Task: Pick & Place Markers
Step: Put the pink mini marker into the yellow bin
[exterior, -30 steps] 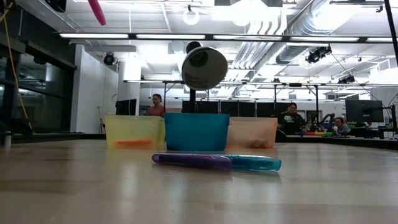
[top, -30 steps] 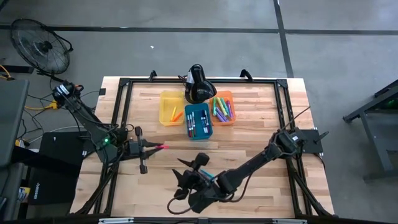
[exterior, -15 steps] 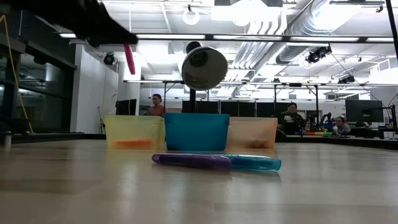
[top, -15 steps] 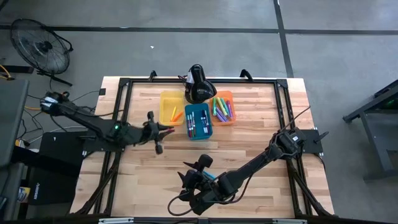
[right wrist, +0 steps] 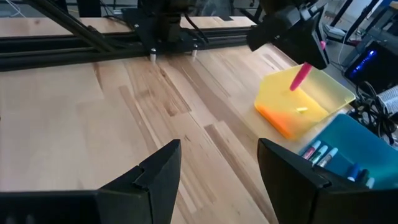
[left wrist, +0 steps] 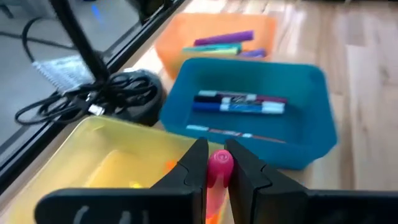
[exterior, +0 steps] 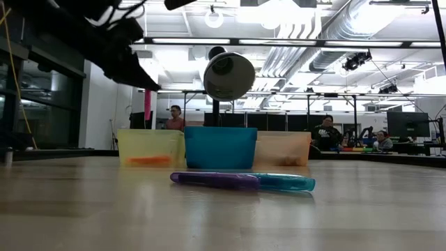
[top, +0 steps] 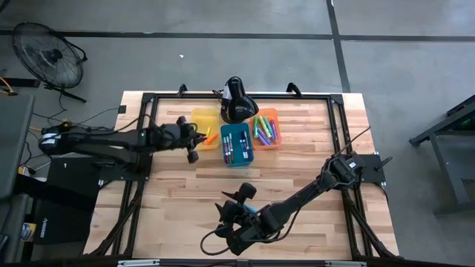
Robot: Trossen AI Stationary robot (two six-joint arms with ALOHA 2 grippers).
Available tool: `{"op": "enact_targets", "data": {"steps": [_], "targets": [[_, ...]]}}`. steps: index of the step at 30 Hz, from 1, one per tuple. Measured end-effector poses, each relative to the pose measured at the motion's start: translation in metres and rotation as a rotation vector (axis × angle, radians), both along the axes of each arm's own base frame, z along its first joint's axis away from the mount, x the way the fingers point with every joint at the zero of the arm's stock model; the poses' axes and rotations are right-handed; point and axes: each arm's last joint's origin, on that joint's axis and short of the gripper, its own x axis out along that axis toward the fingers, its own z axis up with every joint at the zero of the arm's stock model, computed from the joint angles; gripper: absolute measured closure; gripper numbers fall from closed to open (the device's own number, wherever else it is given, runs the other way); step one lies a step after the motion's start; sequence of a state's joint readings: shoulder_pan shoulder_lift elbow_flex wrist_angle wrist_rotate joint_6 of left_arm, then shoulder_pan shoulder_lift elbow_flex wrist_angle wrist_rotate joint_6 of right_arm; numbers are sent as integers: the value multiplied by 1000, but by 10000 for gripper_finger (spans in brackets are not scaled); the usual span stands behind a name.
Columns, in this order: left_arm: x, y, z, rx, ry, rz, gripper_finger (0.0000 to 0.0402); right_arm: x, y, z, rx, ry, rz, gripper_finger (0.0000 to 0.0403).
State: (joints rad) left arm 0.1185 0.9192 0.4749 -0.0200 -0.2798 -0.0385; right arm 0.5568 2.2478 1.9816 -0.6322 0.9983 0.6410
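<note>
My left gripper is shut on a pink marker and hangs over the yellow bin, which holds an orange marker. The blue bin and the orange bin beside it each hold several markers. A purple marker and a teal marker lie end to end on the table, in front of the bins in the low view. My right gripper stands open above the near middle of the table, touching nothing. My left gripper pinches the pink marker between its two fingers. The fingers slant down from the table's left side and cross the marker at an angle. Its free end hangs nearly straight down below the fingertips, clear above the yellow bin.
A black lamp-like object stands at the far edge behind the bins. A black frame runs round the tabletop. Bare wood lies between the bins and the right arm.
My left gripper has swung from the near left of the table toward the far edge. It has kept the pink marker pinched and lifted throughout, and now stands over the yellow bin.
</note>
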Motion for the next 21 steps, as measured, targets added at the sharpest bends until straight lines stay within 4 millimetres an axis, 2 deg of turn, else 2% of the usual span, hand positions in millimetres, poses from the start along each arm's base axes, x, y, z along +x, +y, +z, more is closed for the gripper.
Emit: {"op": "enact_targets", "data": {"steps": [8,21], "targets": [[8,32,-1,10,157,9,373,0,-1,0,4,-1,-6,203],[44,71,-10,22,554,-88,373,-1,-1,-1,3,12,-3,203]]}}
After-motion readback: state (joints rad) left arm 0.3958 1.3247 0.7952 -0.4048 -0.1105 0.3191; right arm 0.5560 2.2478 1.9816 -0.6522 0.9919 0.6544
